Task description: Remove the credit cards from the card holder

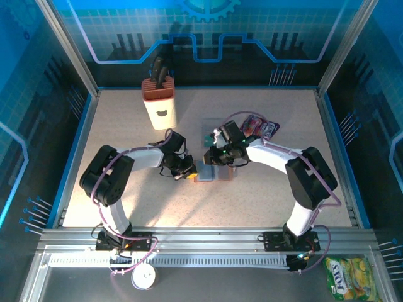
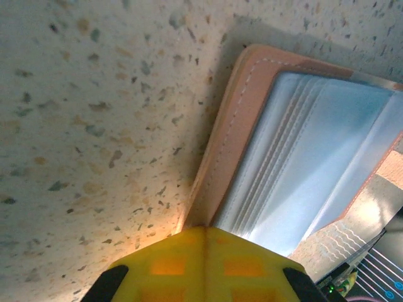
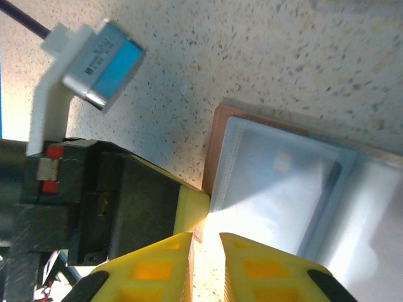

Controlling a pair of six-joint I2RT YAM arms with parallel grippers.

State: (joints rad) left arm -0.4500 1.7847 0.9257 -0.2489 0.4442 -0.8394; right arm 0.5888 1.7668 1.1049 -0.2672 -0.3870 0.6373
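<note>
The card holder [image 1: 211,172] lies open on the table, tan rim around blue-grey clear sleeves [image 2: 315,157]. My left gripper [image 1: 187,170] is shut, and its yellow fingertips [image 2: 204,242] press against the holder's near left edge. My right gripper [image 1: 217,155] hovers over the holder's back edge, its fingers [image 3: 252,264] a narrow gap apart with bare table showing between them. The holder's sleeves [image 3: 283,189] look pale, and I cannot tell whether credit cards are inside. A faint teal flat card [image 1: 208,134] seems to lie on the table behind the holder.
A purple snack packet [image 1: 260,128] lies behind my right arm. A cream knife block [image 1: 159,102] stands at the back left. A yellow-green snack bag [image 1: 350,277] lies outside the table at the bottom right. The left fingertip [image 3: 192,211] touches the holder's corner.
</note>
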